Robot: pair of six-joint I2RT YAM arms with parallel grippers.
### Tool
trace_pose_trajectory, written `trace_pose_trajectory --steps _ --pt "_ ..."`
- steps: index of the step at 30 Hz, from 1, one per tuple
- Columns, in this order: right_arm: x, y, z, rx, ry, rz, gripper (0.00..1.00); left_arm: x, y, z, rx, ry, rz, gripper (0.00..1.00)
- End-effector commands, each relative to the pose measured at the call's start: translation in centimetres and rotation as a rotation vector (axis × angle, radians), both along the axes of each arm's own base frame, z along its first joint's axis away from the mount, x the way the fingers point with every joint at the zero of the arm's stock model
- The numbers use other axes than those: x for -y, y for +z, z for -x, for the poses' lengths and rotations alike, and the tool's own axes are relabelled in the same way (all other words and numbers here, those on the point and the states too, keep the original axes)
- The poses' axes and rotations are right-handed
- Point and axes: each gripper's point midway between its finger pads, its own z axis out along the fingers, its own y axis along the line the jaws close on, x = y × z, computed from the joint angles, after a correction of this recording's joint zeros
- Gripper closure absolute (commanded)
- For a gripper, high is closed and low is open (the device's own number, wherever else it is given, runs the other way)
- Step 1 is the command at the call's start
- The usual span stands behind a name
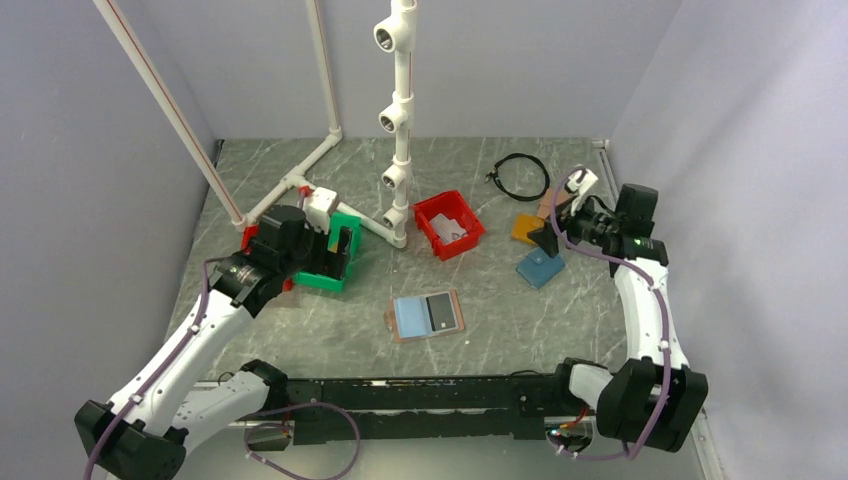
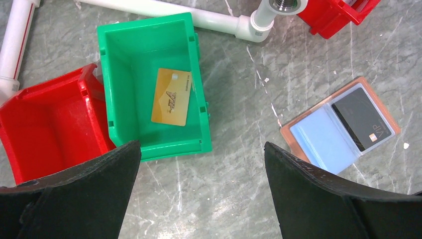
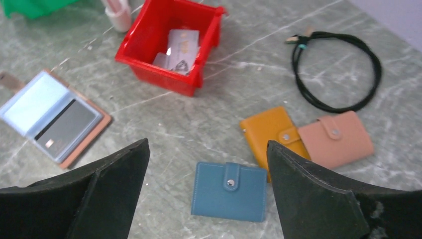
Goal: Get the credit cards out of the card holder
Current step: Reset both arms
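Note:
The card holder (image 1: 410, 318) lies open on the table, blue lining up, also in the left wrist view (image 2: 318, 139) and the right wrist view (image 3: 30, 102). A dark grey-black card (image 2: 361, 119) sits in its right pocket. A gold-tan card (image 2: 171, 97) lies in the green bin (image 2: 124, 74). A grey-white card (image 3: 181, 47) lies in the red bin (image 3: 149, 50). My left gripper (image 2: 201, 147) is open and empty above the green bin. My right gripper (image 3: 208, 144) is open and empty above the teal-blue wallet (image 3: 230, 191).
An orange wallet (image 3: 271, 132) and a closed pink wallet (image 3: 336, 139) lie beside the teal one. A black cable (image 3: 338, 69) lies coiled behind them. A second red bin (image 2: 50, 124) stands left of the green one. A white pipe frame (image 1: 400, 120) stands at the back.

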Motion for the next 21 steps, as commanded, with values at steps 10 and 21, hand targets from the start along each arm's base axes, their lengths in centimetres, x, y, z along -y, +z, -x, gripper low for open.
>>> trace_pose_trajectory --steps 10,21 --pt "4.2 4.1 -2.5 0.013 -0.329 -0.222 0.00 0.0 1.1 -0.2 0.039 -0.011 0.035 0.01" --pt "6.0 5.9 -1.6 0.056 -0.408 -0.299 0.00 -0.2 1.9 0.0 0.064 -0.007 0.054 0.01"
